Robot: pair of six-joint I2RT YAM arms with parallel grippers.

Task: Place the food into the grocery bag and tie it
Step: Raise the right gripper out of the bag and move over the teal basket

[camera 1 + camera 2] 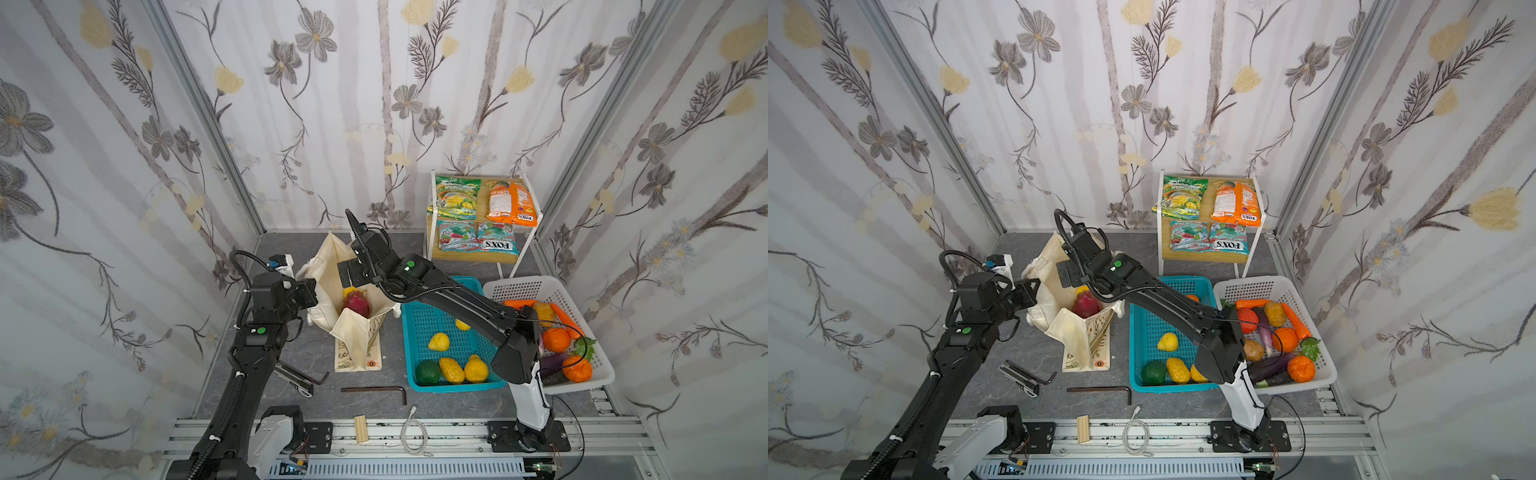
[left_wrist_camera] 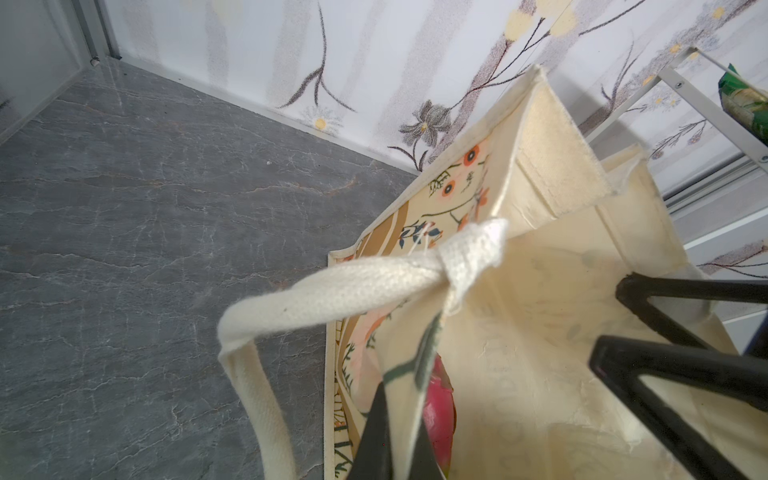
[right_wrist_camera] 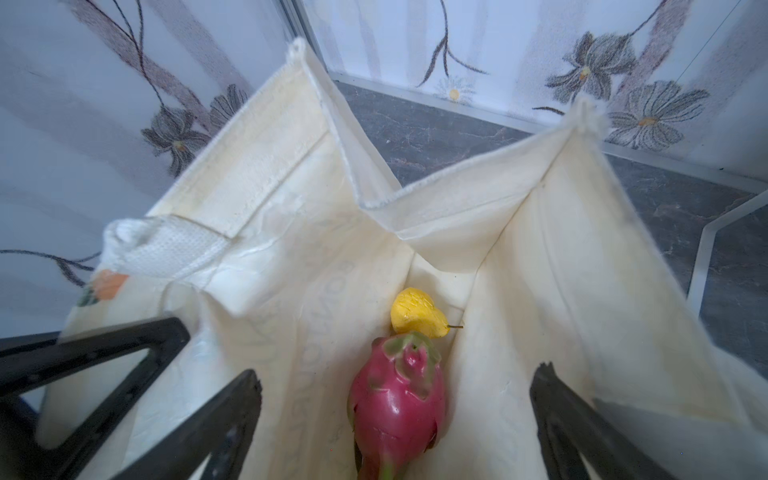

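The grocery bag stands open at the back left, cream lining showing. My left gripper is shut on the bag's left wall, just below the knotted rope handle. Over the bag's mouth my right gripper hangs open, its fingers wide apart and touching nothing. A pink dragon fruit lies on the bag's bottom below them, with a yellow pear beyond it. More yellow fruits lie in the teal basket.
A white basket of toy vegetables stands at the right. Green and orange snack packets lie on a small shelf behind. A hex key, a black tool, a wood block and a cable lie near the front.
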